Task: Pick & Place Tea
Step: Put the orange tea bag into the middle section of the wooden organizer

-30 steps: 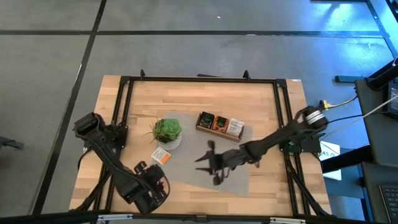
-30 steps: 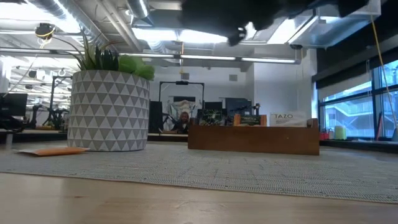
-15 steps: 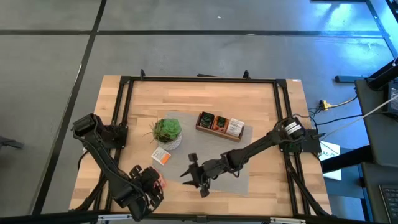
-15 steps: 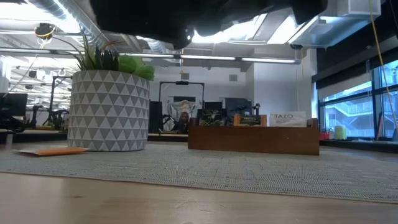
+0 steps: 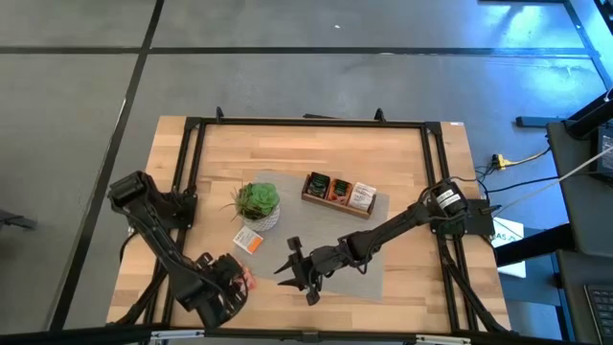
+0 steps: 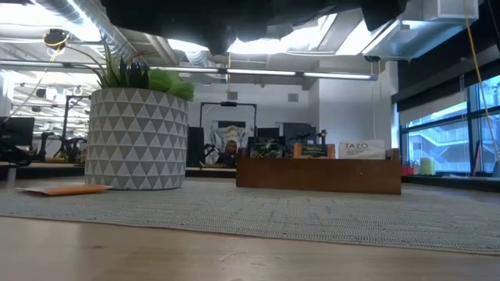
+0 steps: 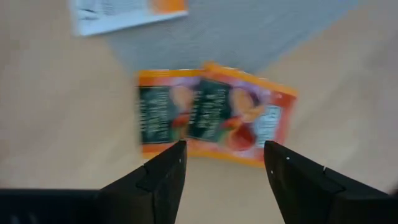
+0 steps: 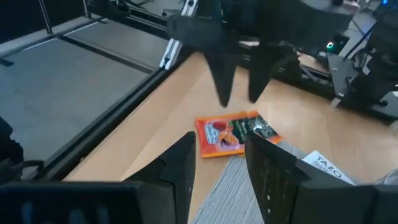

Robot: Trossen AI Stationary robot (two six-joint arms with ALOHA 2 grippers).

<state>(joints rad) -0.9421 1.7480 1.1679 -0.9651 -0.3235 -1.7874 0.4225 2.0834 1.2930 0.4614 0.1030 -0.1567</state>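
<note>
Left fingers (image 7: 224, 171) lowered, spread wide over orange sachets (image 7: 214, 115)

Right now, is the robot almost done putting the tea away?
Partly. The box already holds tea. The left fingers are open over two orange sachets on the table; nothing is held. Those two and a white sachet by the plant remain.
</note>
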